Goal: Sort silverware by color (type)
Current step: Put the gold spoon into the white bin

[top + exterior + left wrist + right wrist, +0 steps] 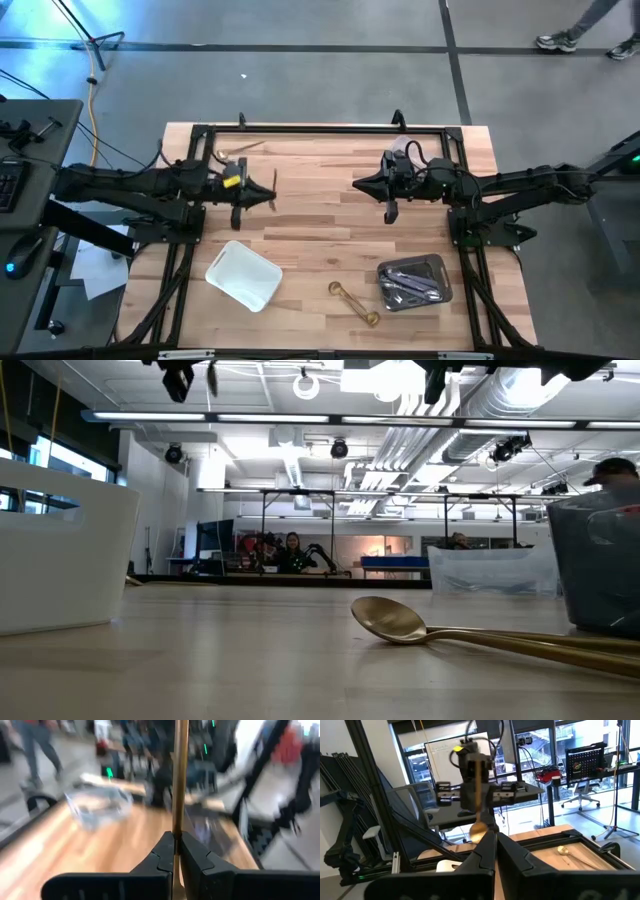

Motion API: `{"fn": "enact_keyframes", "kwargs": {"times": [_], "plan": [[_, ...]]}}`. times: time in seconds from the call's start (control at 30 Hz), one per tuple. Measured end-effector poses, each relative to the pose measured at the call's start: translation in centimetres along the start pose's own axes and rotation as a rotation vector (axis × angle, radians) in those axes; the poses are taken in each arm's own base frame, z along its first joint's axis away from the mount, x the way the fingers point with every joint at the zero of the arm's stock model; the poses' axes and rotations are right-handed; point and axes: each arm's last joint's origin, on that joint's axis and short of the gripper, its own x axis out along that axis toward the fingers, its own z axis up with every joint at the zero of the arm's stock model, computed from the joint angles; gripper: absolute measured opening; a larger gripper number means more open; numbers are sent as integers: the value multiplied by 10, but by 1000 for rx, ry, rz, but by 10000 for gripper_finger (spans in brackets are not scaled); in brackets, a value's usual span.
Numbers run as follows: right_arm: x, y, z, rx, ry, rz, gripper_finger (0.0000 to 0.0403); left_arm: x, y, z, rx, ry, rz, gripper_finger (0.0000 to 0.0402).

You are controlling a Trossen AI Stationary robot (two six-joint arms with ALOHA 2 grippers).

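Beside the grey tray (pixel 432 268), toward the white bin (pixel 243 274), two gold spoons lie diagonally on the table (pixel 320 215); several silver utensils (pixel 405 283) sit inside the tray. Low down, one bowl faces the white bin. Left gripper (pixel 176 851) pinches one gold utensil (pixel 179 775), handle running straight away from the fingers. Right gripper (pixel 494 851) is pressed together, empty.

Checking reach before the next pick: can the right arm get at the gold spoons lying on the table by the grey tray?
Probably yes. The gold spoons lie in the open beside the grey tray, with nothing over them. The right gripper hangs empty above the table, jaws shut.
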Motion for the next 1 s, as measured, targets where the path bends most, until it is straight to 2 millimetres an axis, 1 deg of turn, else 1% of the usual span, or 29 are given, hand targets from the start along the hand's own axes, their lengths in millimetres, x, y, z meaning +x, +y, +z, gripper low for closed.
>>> {"fn": "enact_keyframes", "kwargs": {"times": [0.1, 0.17, 0.23, 0.3, 0.37, 0.43, 0.5, 0.6, 0.7, 0.8, 1.0], "plan": [[0, -1, -1, -13, 16, -7, 0, 1, -15, 11, 29, 165, -39, 1], [0, -1, -2, -19, 25, -8, 0, 0, -27, 16, 63, 312, -64, 1], [0, -2, -3, -19, 28, -11, 0, 0, -39, 16, 108, 471, -86, 1], [0, -2, -3, -19, 33, -13, 0, 0, -50, 11, 157, 623, -103, 1], [0, -2, -3, -20, 35, -14, 0, 2, -61, 1, 175, 746, -132, 1], [0, -2, -3, -20, 36, -14, 0, 3, -71, -14, 178, 866, -196, 1], [0, -2, -4, -20, 41, -15, 0, 7, -81, -30, 185, 947, -256, 1], [0, -2, -4, -20, 43, -15, 0, 12, -90, -54, 209, 1039, -285, 1], [0, -3, -5, -19, 49, -16, 0, 18, -93, -75, 241, 1110, -274, 1], [0, -3, -6, -19, 64, -18, 0, 25, -93, -93, 226, 1174, -254, 1], [0, -3, -8, -19, 80, -21, 0, 37, -97, -114, 224, 1285, -260, 1]]}}
